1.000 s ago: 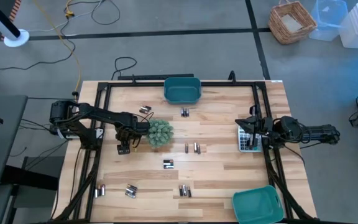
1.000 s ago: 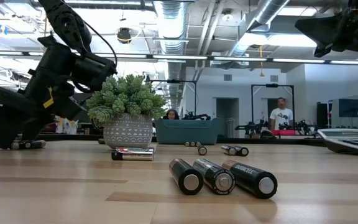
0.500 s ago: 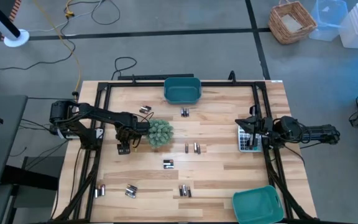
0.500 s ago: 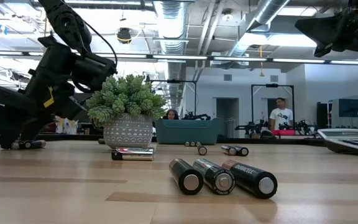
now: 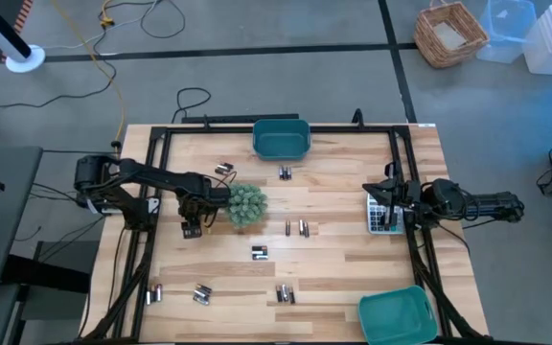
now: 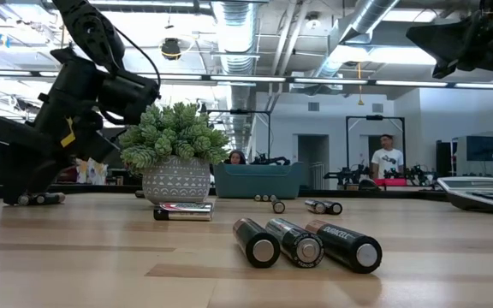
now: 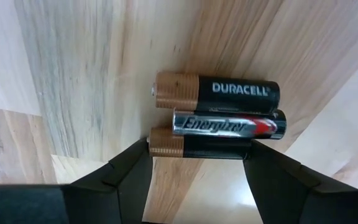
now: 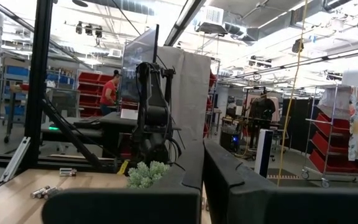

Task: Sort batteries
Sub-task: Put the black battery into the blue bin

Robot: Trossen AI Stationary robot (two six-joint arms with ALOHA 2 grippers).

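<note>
Narrowing since a second ago, my left gripper (image 7: 197, 163) brackets the nearest of three batteries (image 7: 216, 118), nine o'clock of the plant (image 5: 247, 204); grasp imminent. Right gripper (image 8: 202, 180) waits, fingers pressed together.

Bright, even overhead light. Ceiling strip lights (image 6: 255, 79) glare in low view. Nearest batteries (image 6: 305, 243) sharp, room behind soft. Energizer cell (image 7: 229, 125) shows glossy reflections; fingers cast soft shadows.
</note>
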